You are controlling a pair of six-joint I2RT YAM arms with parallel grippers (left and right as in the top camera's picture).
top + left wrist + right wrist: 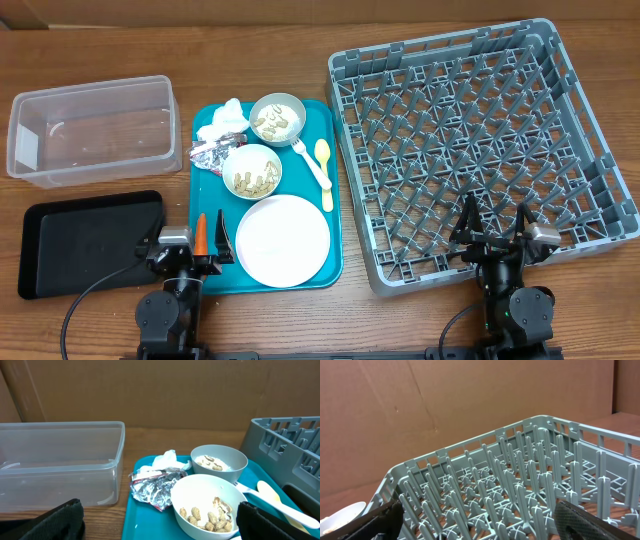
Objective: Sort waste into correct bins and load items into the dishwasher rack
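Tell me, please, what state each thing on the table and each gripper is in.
clear tub, empty
black tray, empty
dishwasher rack, empty
far bowl, holds peanuts
near bowl, holds peanuts
plate, bare
napkin, crumpled
foil wrapper, crumpled
carrot, lying on teal tray
spoon, lying on teal tray
fork, lying beside spoon
left gripper, open, empty
right gripper, open, empty

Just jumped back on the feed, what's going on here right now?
Nothing is being handled yet. The left gripper and right gripper are both open and empty. The napkin, foil wrapper, carrot, plate, fork, spoon, and the far bowl and near bowl holding peanuts all lie on the teal tray. The clear tub, black tray and dishwasher rack hold nothing.
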